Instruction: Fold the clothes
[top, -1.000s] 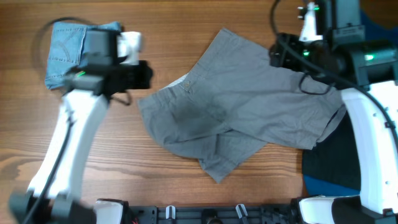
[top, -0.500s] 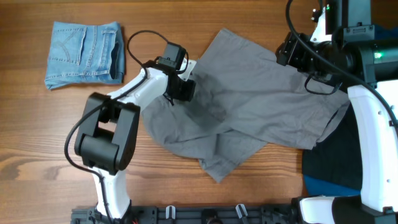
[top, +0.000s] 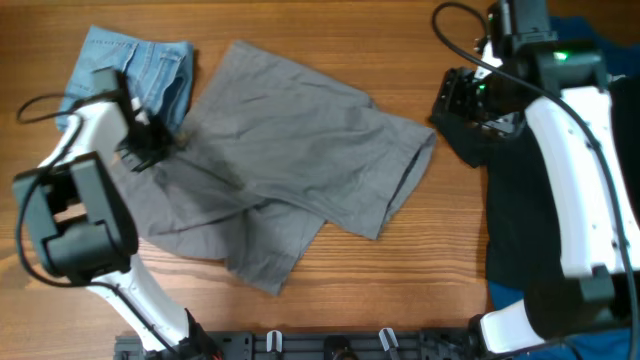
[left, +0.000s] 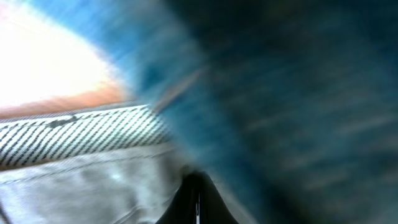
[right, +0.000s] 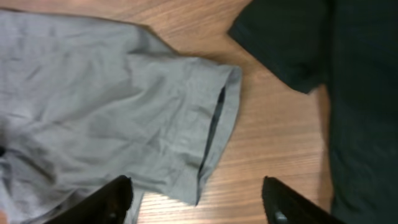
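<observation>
Left gripper: my left gripper (top: 143, 148) sits at the left edge of the grey shorts (top: 290, 150), just beside the denim shorts (top: 150, 60).
Left grip: the left wrist view is badly blurred. My two dark fingers (left: 189, 198) meet in a single wedge with only a thin pale line between them, so they appear to be pinched together on the grey cloth.
Left wrist surroundings: a striped band of fabric (left: 81, 134) runs above the grey cloth, and blurred blue fills the upper right.
Grey shorts: they lie crumpled across the left and middle of the table (top: 330, 300), one layer folded over another. Their left part touches or slightly overlaps the denim shorts, and one leg reaches right towards my other arm.
Leg opening: the hem (right: 214, 124) of that leg lies flat on the wood with its dark slit showing, clear of the black garment (right: 348, 93).
Right gripper: my right gripper (top: 462, 100) hangs over the right side of the table, above the black garment's edge and apart from the grey shorts.
Right grip: its fingers are spread wide with nothing between them.
Black garment: it covers the table's right side.
</observation>
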